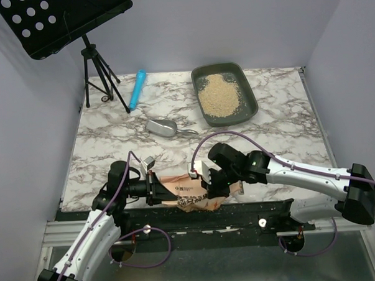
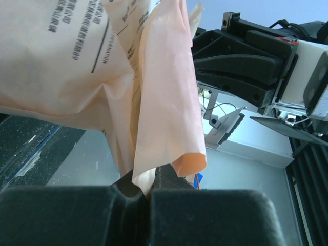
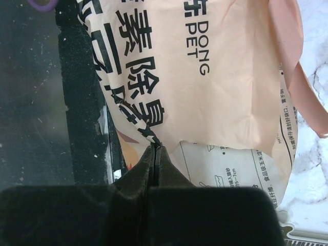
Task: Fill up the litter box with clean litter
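The dark grey-green litter box [image 1: 250, 104] sits at the far middle-right of the table, with a pile of pale beige clean litter [image 1: 221, 94] inside. The orange-pink printed bag [image 1: 191, 194] hangs at the table's near edge between both grippers. My left gripper [image 1: 157, 190] is shut on the bag's left edge [image 2: 154, 128]. My right gripper [image 1: 209, 188] is shut on the bag's right part [image 3: 215, 77]. Both hold it far from the litter box.
A silver metal scoop [image 1: 162, 127] lies mid-table. A blue tube [image 1: 137, 88] lies at the far left beside a black tripod stand [image 1: 97, 70] carrying a perforated music desk. Grey walls close in on both sides.
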{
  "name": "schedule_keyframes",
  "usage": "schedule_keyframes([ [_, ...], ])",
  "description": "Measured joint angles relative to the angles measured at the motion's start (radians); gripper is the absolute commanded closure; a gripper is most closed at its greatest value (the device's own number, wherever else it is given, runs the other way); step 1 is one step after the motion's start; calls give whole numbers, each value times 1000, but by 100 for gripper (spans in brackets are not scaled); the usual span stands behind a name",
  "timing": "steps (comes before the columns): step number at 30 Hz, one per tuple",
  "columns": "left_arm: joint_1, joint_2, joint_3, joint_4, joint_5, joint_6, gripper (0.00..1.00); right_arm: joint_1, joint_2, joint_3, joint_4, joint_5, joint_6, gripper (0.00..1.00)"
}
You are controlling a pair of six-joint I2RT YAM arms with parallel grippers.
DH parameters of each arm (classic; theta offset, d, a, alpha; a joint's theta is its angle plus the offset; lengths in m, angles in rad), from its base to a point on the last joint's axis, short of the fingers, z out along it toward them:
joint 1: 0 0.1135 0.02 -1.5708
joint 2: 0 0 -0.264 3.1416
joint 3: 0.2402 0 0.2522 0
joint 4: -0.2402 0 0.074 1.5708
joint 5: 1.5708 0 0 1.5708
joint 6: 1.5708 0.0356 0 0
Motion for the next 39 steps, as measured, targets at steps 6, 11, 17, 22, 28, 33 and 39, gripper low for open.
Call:
schedule_keyframes([
  [6,3,134,193,-123,-57,153,84,1,-12,0,-4,47,33,100],
  [11,9,303,657,-430,-411,526,78,1,-40,0,7,89,61,100],
  [17,11,258,814,-499,-648,784,76,-21,-39,0,18,121,80,100],
  [22,11,206,766,-479,-568,959,55,-101,-40,0,58,119,111,100],
  [28,-77,215,741,-457,-437,1074,46,-139,-24,1,79,103,130,100],
  [33,-231,311,749,-460,-426,1187,39,-153,2,2,82,87,137,100],
  [39,-377,358,742,-476,-495,1337,30,-158,3,2,89,75,139,100],
])
